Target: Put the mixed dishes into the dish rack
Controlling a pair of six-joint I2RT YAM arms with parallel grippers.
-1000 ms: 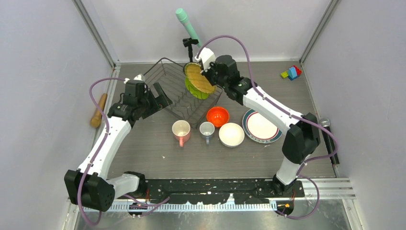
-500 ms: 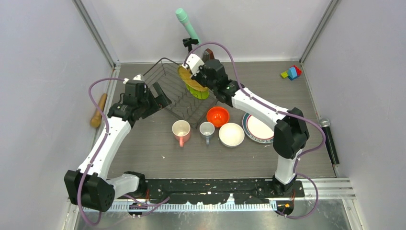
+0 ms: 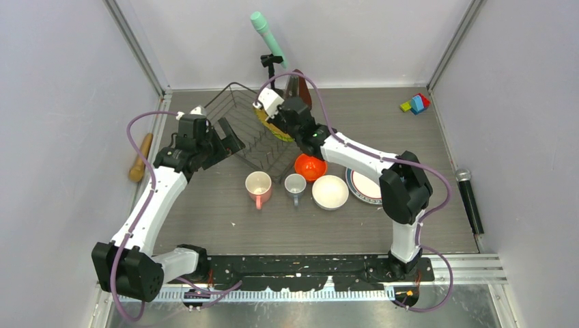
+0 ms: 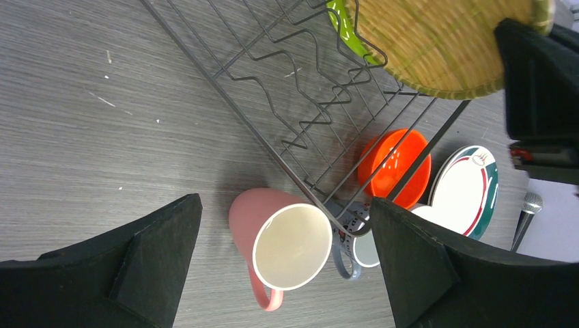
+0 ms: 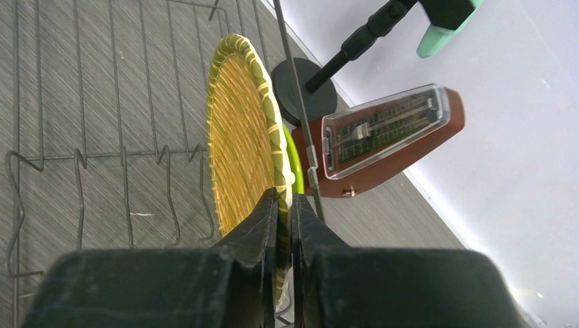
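Grey wood-grain table (image 3: 205,215), pale lilac walls (image 3: 61,82), dish rack (image 3: 254,139) toward back

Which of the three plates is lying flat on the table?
The white teal-rimmed plate with red marks, beside the white bowl. The tan plate is gripped upright by the right claw over the dish rack, and the lime-green plate stands in it.

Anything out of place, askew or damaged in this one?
Nothing spilled or broken. The dark wire dish rack sits skewed, diagonal to the table edges. Non-dishes lie around: a brown metronome behind the rack, a wooden rolling pin far left, a black microphone far right.
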